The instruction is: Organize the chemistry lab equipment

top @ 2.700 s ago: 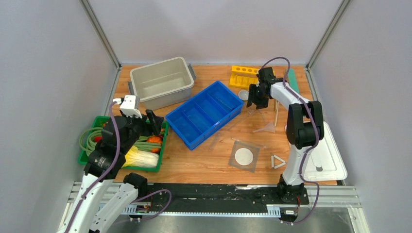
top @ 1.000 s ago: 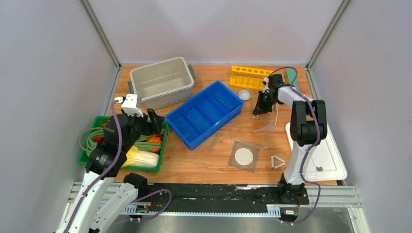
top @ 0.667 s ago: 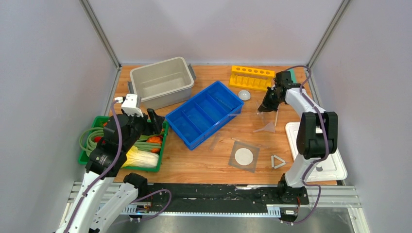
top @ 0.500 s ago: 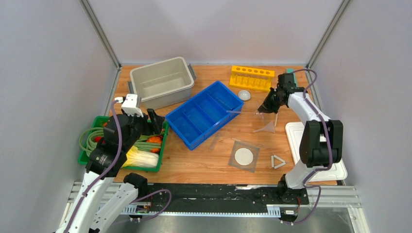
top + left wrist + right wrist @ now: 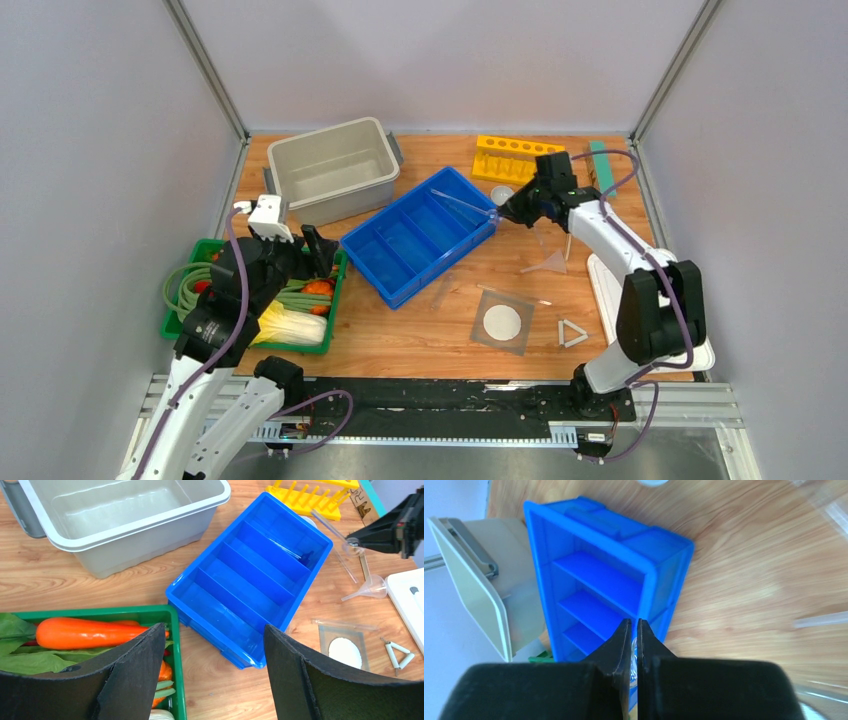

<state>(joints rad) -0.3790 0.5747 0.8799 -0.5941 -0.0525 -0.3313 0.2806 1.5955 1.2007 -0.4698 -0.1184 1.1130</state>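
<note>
Barely begun: holding 1 thin clear rod [image 5: 462, 201] clenched in the right end effector [image 5: 503, 210] over the seemingly empty blue divided bin [image 5: 420, 280], with the left end effector [image 5: 214, 629] gaping above the green crate [image 5: 100, 612] and funnel [image 5: 546, 265], mesh [image 5: 502, 322], white triangle [image 5: 572, 333] loose on the tabletop [image 5: 420, 340].

The left arm [image 5: 240, 285] and right arm [image 5: 602, 226] share white links, black joints, looping purple cables [image 5: 232, 335] and matte black end effectors [image 5: 214, 630] [image 5: 633, 625].

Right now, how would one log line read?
right jaws: shut on thin clear rod | rod: over blue plastic divided tray | left jaws: open, empty
</note>
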